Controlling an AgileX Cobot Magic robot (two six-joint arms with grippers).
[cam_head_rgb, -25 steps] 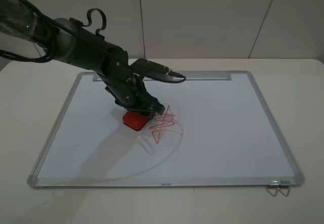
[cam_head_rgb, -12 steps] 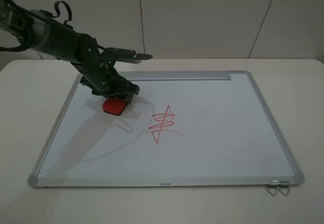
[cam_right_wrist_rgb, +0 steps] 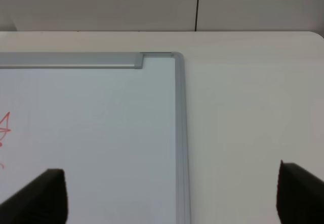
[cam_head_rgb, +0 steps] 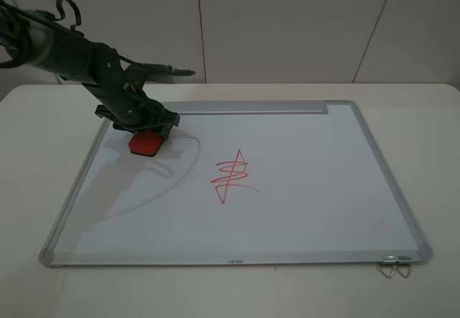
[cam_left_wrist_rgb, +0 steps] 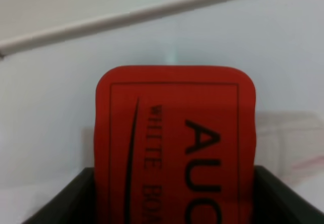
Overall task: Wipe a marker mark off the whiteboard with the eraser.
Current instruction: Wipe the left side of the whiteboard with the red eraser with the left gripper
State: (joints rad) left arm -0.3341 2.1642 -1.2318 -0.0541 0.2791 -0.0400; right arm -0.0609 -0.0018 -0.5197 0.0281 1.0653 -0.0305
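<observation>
- Pale tabletop and plain white wall panels surround the whiteboard [cam_head_rgb: 323, 188], which lies flat. The eraser [cam_head_rgb: 145, 143] is near its far left corner, just inside the frame.
- The eraser is probably light, with a stiff, smooth red shell, so a squeeze across its long flanks should suit it.
- The left gripper [cam_head_rgb: 147, 132] is clenched on those flanks, with fingers [cam_left_wrist_rgb: 66, 203] hugging both sides.
- Near the whiteboard's middle a red marker scribble shows, with loops and spiky points.
- The right gripper [cam_right_wrist_rgb: 172, 198] hangs facing the whiteboard's far right corner, jaws spread, grasping nothing.
- The whiteboard looks slick, so wiping probably needs steady downward pressure.
</observation>
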